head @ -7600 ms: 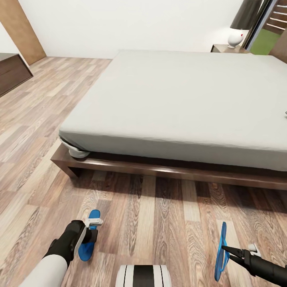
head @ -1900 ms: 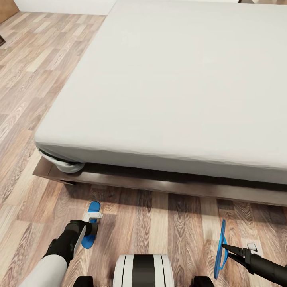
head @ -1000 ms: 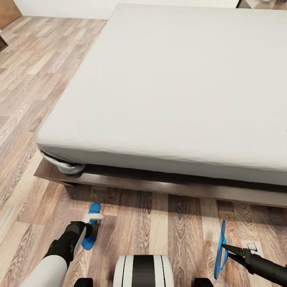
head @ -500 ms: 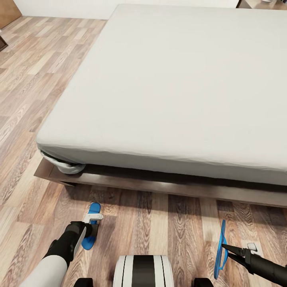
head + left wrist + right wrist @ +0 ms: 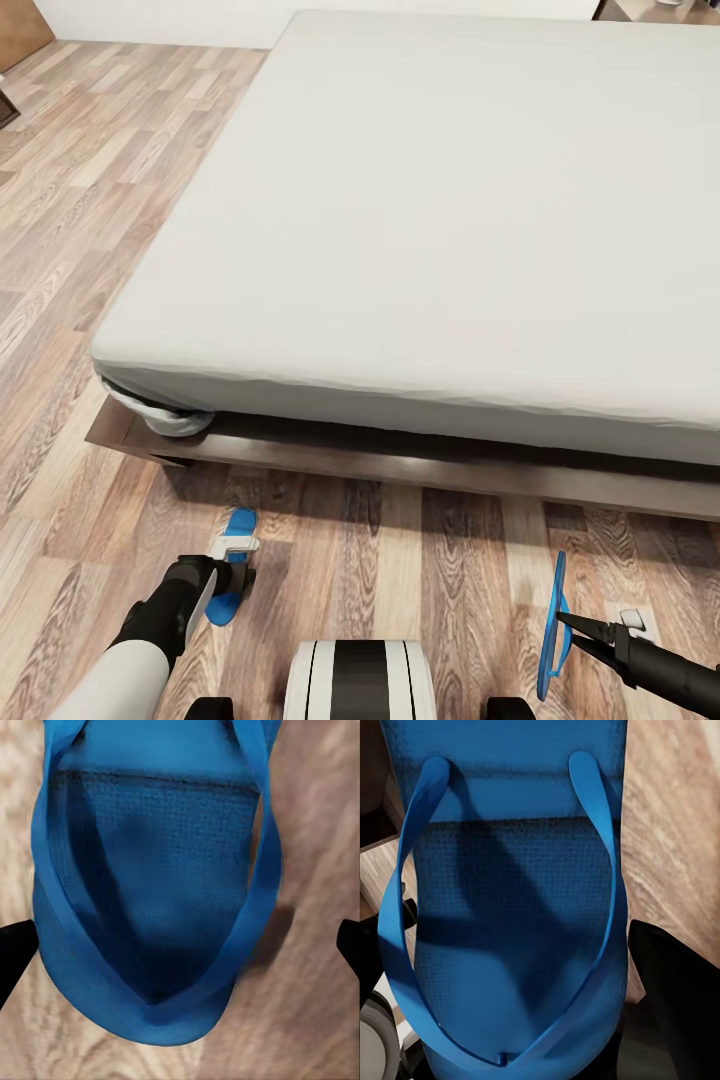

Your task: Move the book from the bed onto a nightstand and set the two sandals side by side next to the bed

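One blue sandal (image 5: 233, 565) lies flat on the wood floor in front of the bed (image 5: 430, 220), near its left corner. My left gripper (image 5: 235, 580) is over it and open. In the left wrist view its black fingertips (image 5: 15, 952) stand wide apart on either side of the sandal (image 5: 150, 892). My right gripper (image 5: 565, 622) is shut on the other sandal (image 5: 553, 625), which hangs on edge above the floor; the right wrist view shows its strap and sole (image 5: 510, 907) up close. The book is out of view. A sliver of a nightstand (image 5: 630, 10) shows at the bed's far right corner.
The bed's dark wooden frame (image 5: 400, 465) juts out low just beyond both sandals. A bunched sheet corner (image 5: 170, 415) hangs at its left end. My white base (image 5: 360, 680) is between the arms. Open plank floor runs along the bed's left side.
Over several seconds the view closed in on the bed and tilted down. In the last half second the left sandal shifted slightly under the left gripper. The right arm holds still.
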